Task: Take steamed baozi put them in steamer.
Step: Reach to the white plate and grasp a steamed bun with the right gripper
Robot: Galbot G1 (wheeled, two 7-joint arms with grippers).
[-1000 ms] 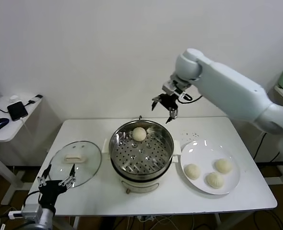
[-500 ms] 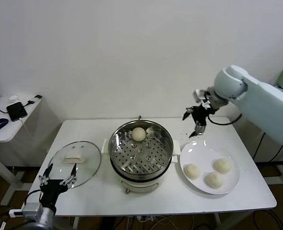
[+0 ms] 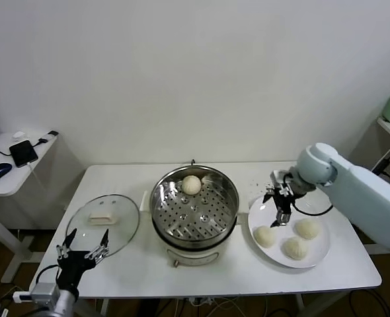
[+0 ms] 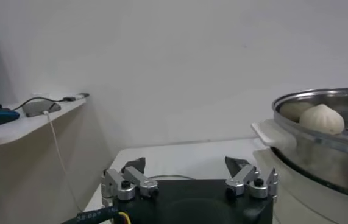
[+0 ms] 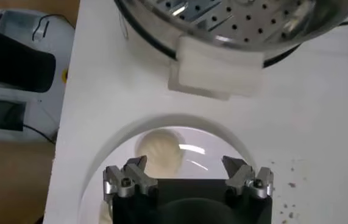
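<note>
over the flat white plate (image 3: 318,255) on the right, my right gripper (image 3: 279,201) had swung down from the shiny steel steamer (image 3: 194,207), jaws apart and empty, above three cream-white steamed baozi (image 3: 265,236); one bun (image 3: 192,185) already sat inside. left gripper (image 3: 81,251) waited, fingers spread.

Four baozi (image 3: 192,184), one steamer (image 3: 195,208)
</note>
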